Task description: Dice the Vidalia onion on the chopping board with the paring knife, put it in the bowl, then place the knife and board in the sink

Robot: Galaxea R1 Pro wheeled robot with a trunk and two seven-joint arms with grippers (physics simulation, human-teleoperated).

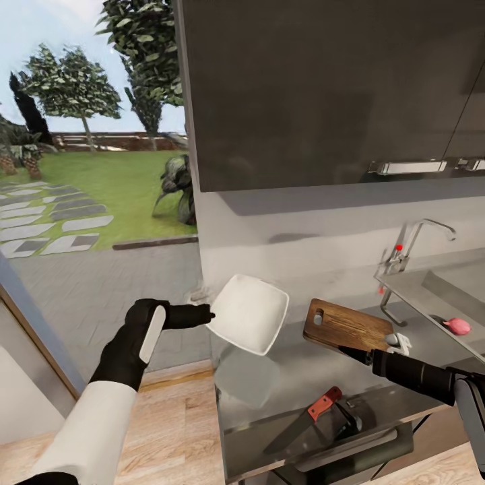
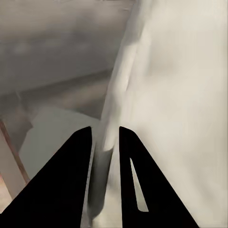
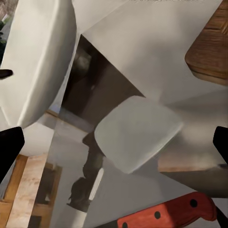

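Note:
My left gripper (image 1: 210,314) is shut on the rim of the white bowl (image 1: 248,313), holding it tilted above the left end of the countertop (image 1: 296,377). In the left wrist view the fingers (image 2: 78,161) pinch that rim (image 2: 108,137). My right gripper (image 1: 353,352) is open just at the near edge of the brown chopping board (image 1: 343,325); in the right wrist view it (image 3: 114,142) is spread wide, with the board (image 3: 211,52) off to one side. The paring knife (image 1: 306,421) lies near the counter's front edge. The pink onion (image 1: 458,326) sits in the sink (image 1: 438,296).
A chrome faucet (image 1: 421,239) with a red knob stands behind the sink. Dark wall cabinets (image 1: 323,87) hang above the counter. Left of the counter, a glass wall looks out on a paved yard and lawn. Wooden floor lies below.

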